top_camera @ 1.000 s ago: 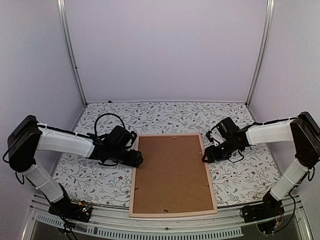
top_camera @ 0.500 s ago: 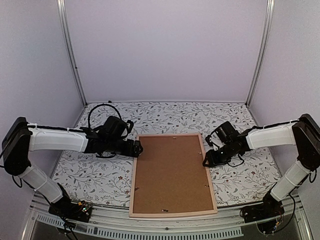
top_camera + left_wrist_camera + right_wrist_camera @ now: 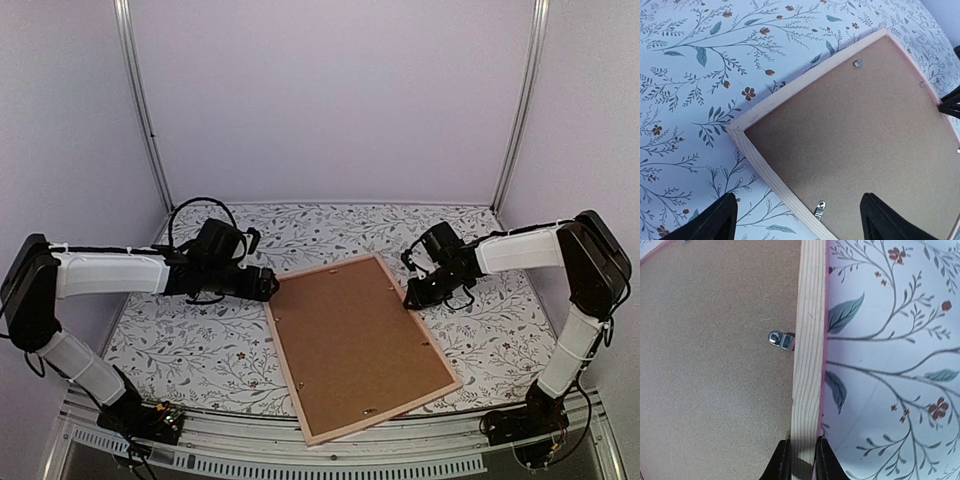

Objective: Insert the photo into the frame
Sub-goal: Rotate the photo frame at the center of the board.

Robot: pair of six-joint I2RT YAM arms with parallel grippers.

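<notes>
Once clamped by the right claw [image 3: 801, 460] at 3 o'clock, swung frame [image 3: 807, 340] toward 5 o'clock; left claw [image 3: 797, 225] wide; no photo in sight.

Soft, even light came from overhead in the top view, faintly violet on the walls [image 3: 330, 100]. The frame [image 3: 385, 414] threw just a thin shadow onto the floral surface [image 3: 190, 345], while the corner posts [image 3: 141, 100] leaned outward with the wide lens. Left wrist view was crisp on the wood grain, yet the left tool's fingers [image 3: 715, 220] were dark blurs at the bottom edge. Right wrist view was bright and sharp, a glint on the metal clip [image 3: 780, 339], the right tool's fingertips [image 3: 781, 462] in shadow.
</notes>
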